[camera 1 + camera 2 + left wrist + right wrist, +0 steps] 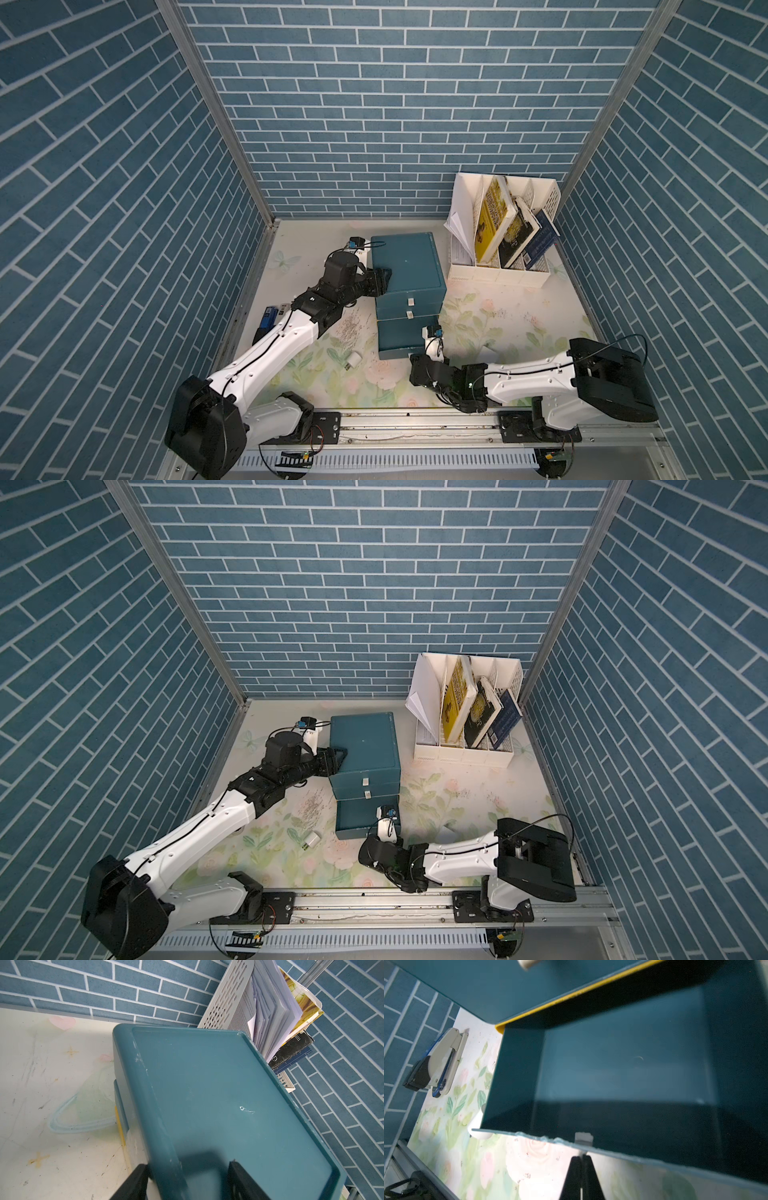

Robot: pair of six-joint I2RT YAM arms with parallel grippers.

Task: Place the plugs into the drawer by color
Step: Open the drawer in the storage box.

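Observation:
The dark teal drawer (409, 266) (365, 746) stands mid-table, its bottom tier (401, 338) (623, 1059) pulled out, with nothing showing inside. My right gripper (582, 1156) is shut on that tier's white pull tab (584, 1138). My left gripper (188, 1164) (381, 282) sits astride the cabinet's top left rim (164, 1147), jaws apart: one finger beside the side wall, the other over the top. One white plug (354, 360) (311, 840) lies on the mat left of the pulled-out tier, partly hidden behind its corner in the right wrist view (477, 1128). Another white plug shows right of the tier, partly hidden behind my right arm.
A white slotted book rack (498, 270) (461, 754) with several books stands at the back right. A blue-and-black gadget (268, 318) (440, 1064) lies by the left wall. Brick-patterned walls close in three sides; a rail runs along the front edge.

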